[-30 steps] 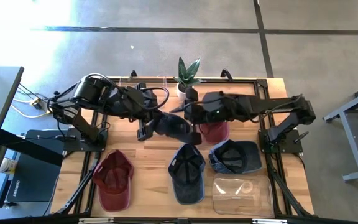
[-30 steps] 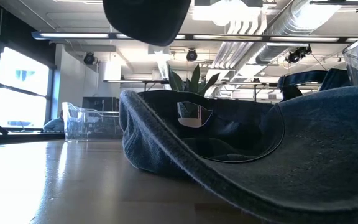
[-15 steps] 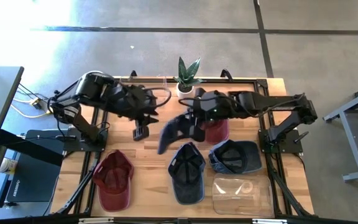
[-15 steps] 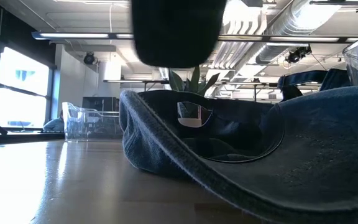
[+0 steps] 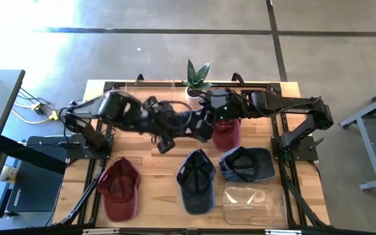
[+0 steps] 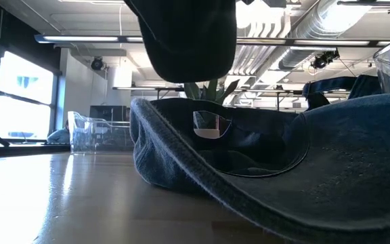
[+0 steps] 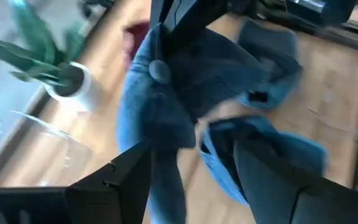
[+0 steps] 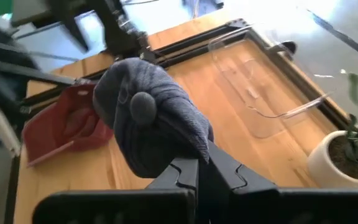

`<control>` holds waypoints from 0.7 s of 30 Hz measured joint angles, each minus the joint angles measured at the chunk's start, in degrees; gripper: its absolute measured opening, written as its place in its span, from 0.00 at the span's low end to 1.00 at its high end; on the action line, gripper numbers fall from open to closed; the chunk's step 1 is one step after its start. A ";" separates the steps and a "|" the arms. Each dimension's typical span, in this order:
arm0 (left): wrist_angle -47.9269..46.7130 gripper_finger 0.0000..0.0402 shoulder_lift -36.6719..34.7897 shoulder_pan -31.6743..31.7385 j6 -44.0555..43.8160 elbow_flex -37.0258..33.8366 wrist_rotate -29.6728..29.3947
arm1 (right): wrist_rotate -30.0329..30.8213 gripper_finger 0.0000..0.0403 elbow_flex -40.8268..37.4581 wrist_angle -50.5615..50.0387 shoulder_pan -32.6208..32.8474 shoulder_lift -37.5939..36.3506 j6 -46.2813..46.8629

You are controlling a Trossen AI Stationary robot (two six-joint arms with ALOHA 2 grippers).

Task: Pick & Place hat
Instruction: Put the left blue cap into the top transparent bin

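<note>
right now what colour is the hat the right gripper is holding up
Dark blue-grey, with a matching button on top; the hat shows best in the right wrist view.

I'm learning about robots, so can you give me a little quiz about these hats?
1. True or false: the right gripper is shut on the dark hat.
2. How many red hats lie on the table?
3. The left gripper is: A) open B) shut on a cup C) out of sight.

Key: 1 true; 2 two; 3 A.
</note>
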 joint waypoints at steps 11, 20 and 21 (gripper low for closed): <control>-2.03 0.50 0.32 -5.27 -8.05 -6.63 -27.20 | -2.43 0.01 0.02 3.71 -1.49 -1.60 -0.52; 0.14 0.50 0.45 -4.12 -8.92 -13.49 -34.18 | -3.12 0.01 0.07 4.59 -1.49 -3.66 -1.83; 0.43 0.50 0.47 -3.86 -8.93 -13.90 -32.92 | -3.32 0.01 0.08 4.43 -1.49 -3.84 -1.89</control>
